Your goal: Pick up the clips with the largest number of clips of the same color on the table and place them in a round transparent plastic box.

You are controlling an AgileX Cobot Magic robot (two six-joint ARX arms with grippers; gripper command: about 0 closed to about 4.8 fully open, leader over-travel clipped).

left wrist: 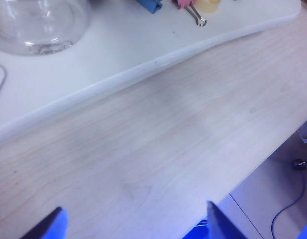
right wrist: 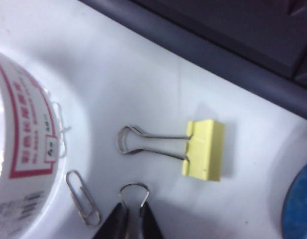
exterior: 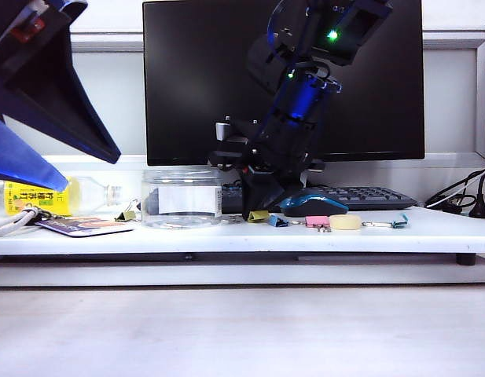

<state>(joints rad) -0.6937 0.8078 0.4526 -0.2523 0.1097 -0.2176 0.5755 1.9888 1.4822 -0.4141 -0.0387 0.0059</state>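
Trouble from here starts with the right gripper (exterior: 262, 206): in the exterior view it stands low on the white shelf (exterior: 431, 232) beside the round transparent plastic box (exterior: 181, 196), with a yellow clip (exterior: 259, 216) at its tip and another (exterior: 126, 215) left of the box. You can see its dark fingers from here. The left gripper (exterior: 38, 102) hangs high at the left.

In the left wrist view the left gripper (left wrist: 136, 224) stands wide apart over bare wood, holding nothing; the box (left wrist: 39, 25) is cut off.

In the right wrist view the right gripper (right wrist: 132, 221) pinches a wire loop (right wrist: 134, 191), whose clip body is out of frame, so you cannot confirm its colour. So thin a hold could slip when lifted. A yellow clip (right wrist: 203, 149) lies free nearby.
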